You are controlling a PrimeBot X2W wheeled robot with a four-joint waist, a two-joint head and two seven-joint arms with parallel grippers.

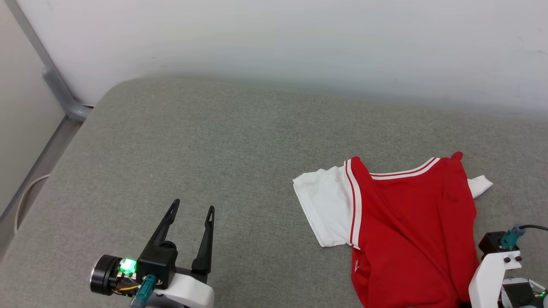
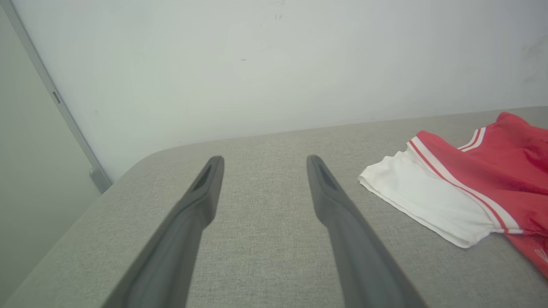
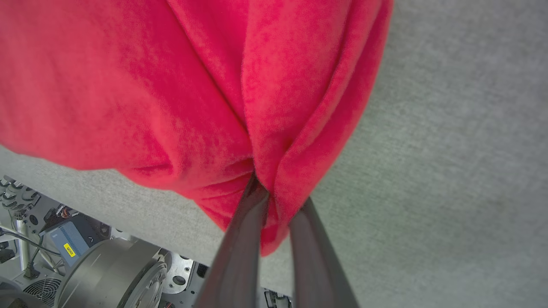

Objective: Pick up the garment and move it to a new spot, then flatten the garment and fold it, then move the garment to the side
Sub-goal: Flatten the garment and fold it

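Note:
The garment (image 1: 406, 226), a red shirt with a white sleeve and striped trim, lies bunched at the right of the grey cushion (image 1: 205, 149); its sleeve also shows in the left wrist view (image 2: 432, 201). In the right wrist view my right gripper (image 3: 274, 201) is shut on a gathered fold of the garment's red cloth (image 3: 205, 98) near the cushion's front edge. The right wrist housing (image 1: 496, 261) sits at the garment's lower right corner, the fingers hidden. My left gripper (image 1: 191, 209) stands open over bare cushion, well left of the garment, holding nothing; its fingers (image 2: 205, 188) are spread wide.
A white wall (image 1: 299, 42) backs the cushion. A grey metal post (image 1: 51, 72) runs down at the far left beside the cushion's rounded corner. Below the cushion's front edge, the robot's base and cables (image 3: 85, 265) show.

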